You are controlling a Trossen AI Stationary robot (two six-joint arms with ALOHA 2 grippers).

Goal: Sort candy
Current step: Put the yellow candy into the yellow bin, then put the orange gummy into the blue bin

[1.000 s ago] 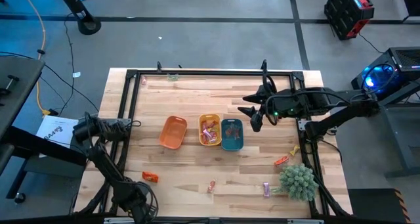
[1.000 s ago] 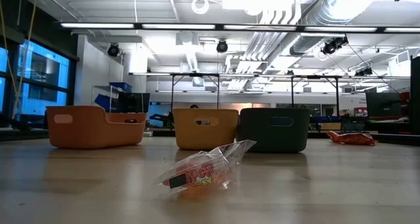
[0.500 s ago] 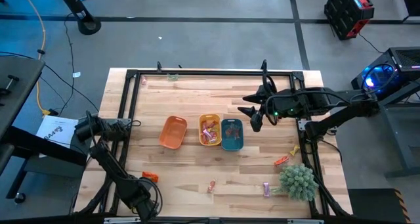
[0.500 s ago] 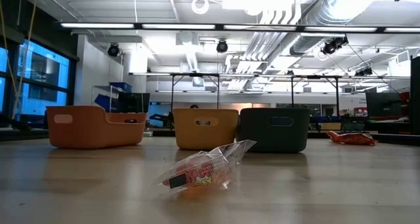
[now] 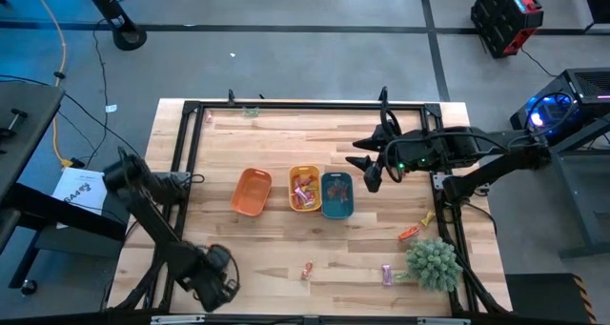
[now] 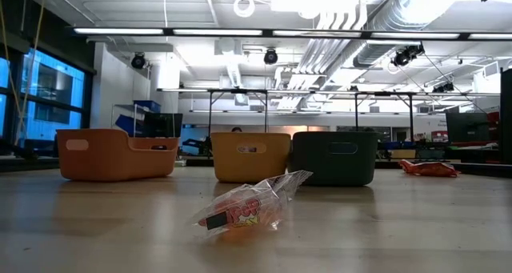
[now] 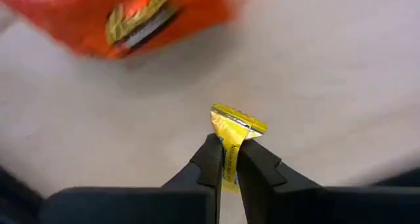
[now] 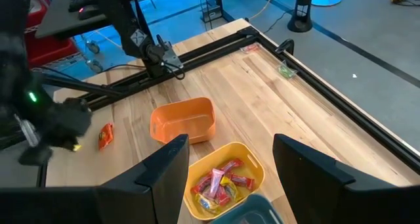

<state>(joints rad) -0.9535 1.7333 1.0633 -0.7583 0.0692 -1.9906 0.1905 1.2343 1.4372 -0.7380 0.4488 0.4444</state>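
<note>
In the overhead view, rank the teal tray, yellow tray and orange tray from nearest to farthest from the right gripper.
1. Teal tray, just beside the right gripper.
2. Yellow tray, in the middle.
3. Orange tray, farthest, toward the left arm's side.

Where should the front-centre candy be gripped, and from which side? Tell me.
Grip the candy across its plump middle, coming straight down from above. It lies flat on the table, and its thin wrapper tail sticks up and would likely slip.
</note>
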